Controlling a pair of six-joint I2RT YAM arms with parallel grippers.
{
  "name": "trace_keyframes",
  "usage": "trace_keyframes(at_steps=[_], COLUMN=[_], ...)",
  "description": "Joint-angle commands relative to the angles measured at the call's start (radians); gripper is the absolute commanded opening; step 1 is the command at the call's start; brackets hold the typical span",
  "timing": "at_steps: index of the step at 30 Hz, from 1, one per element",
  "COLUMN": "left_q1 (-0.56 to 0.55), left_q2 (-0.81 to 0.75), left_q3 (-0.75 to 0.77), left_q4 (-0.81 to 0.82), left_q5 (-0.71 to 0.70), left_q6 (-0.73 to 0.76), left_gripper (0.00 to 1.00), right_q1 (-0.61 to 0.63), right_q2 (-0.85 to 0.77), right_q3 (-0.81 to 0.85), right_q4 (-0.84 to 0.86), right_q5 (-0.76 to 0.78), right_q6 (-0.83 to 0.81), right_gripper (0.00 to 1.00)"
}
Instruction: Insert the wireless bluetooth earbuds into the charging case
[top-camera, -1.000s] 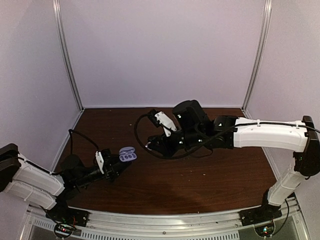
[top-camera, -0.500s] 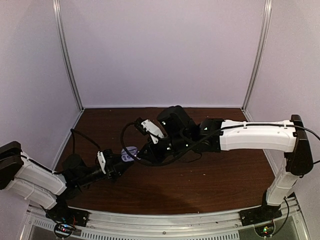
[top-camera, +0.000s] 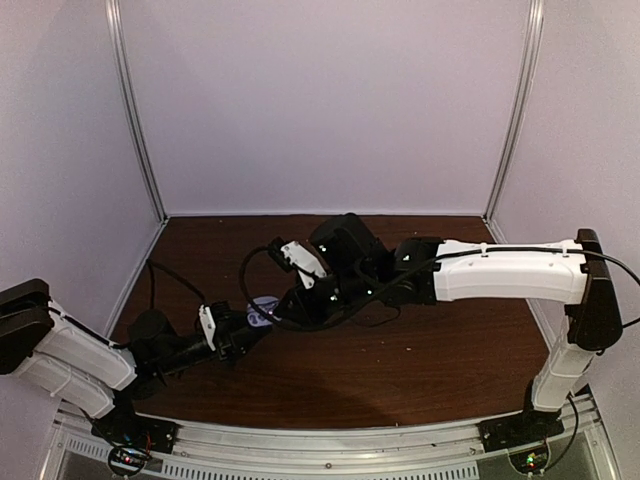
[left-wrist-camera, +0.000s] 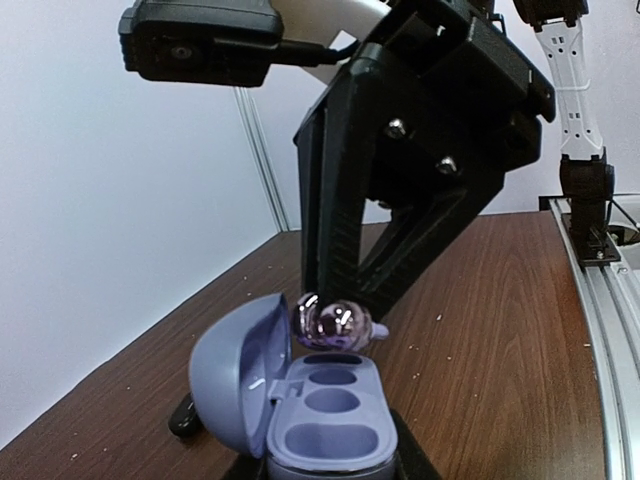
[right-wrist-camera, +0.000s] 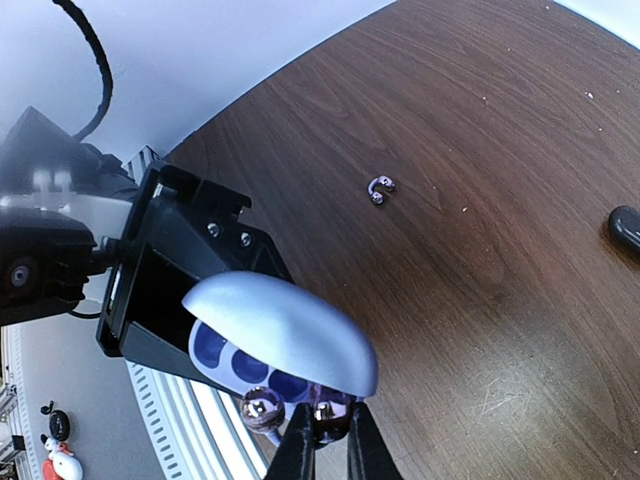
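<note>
the left gripper (top-camera: 248, 325) gripped the open charging case (left-wrist-camera: 322, 428). just above its wells the right gripper (right-wrist-camera: 325, 438) pinched one purple earbud (left-wrist-camera: 335, 322); the second earbud (right-wrist-camera: 380, 188) lay on the table (right-wrist-camera: 500, 260), well apart from the case.

1. Showed the right gripper (right-wrist-camera: 327, 432) at the bottom edge, jaws nearly together, pinching a glossy pale-purple earbud (right-wrist-camera: 322, 412) with 2 shiny round ends.
2. Showed that earbud right at the open mouth of the charging case (right-wrist-camera: 285, 325), grey-blue lid raised, 3 darker blue hollows visible inside; contact with the case impossible to judge.
3. Showed the case clamped in the black, blocky left gripper (right-wrist-camera: 180, 290).
4. Caught a 2nd earbud (right-wrist-camera: 380, 188) lying alone on the brown table (right-wrist-camera: 480, 120), well apart from the case.
5. Caught a dark rounded object (right-wrist-camera: 626, 228) at the right edge and a black cable (right-wrist-camera: 90, 50) at the top left.
</note>
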Motion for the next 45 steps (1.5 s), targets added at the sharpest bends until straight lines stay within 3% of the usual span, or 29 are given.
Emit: trace_keyframes(at_steps=[1, 13, 27, 45], left_q1=[-0.006, -0.007, -0.008, -0.008], left_q2=[0.005, 0.037, 0.068, 0.077], left_q3=[0.024, 0.026, 0.029, 0.032], left_q4=[0.1, 0.168, 0.211, 0.224], left_q5=[-0.015, -0.033, -0.015, 0.002], left_q6=[0.008, 0.0, -0.007, -0.011], left_gripper=[0.0, 0.0, 0.0, 0.0], right_q1=[0.006, 0.01, 0.01, 0.009], right_q2=[0.014, 0.028, 0.015, -0.009], right_q3=[0.04, 0.043, 0.059, 0.06], right_q4=[-0.011, -0.023, -0.028, -0.023], right_q5=[0.03, 0.037, 0.068, 0.122], right_q6=[0.011, 0.021, 0.037, 0.039], right_gripper=[0.08, 0.11, 0.26, 0.31])
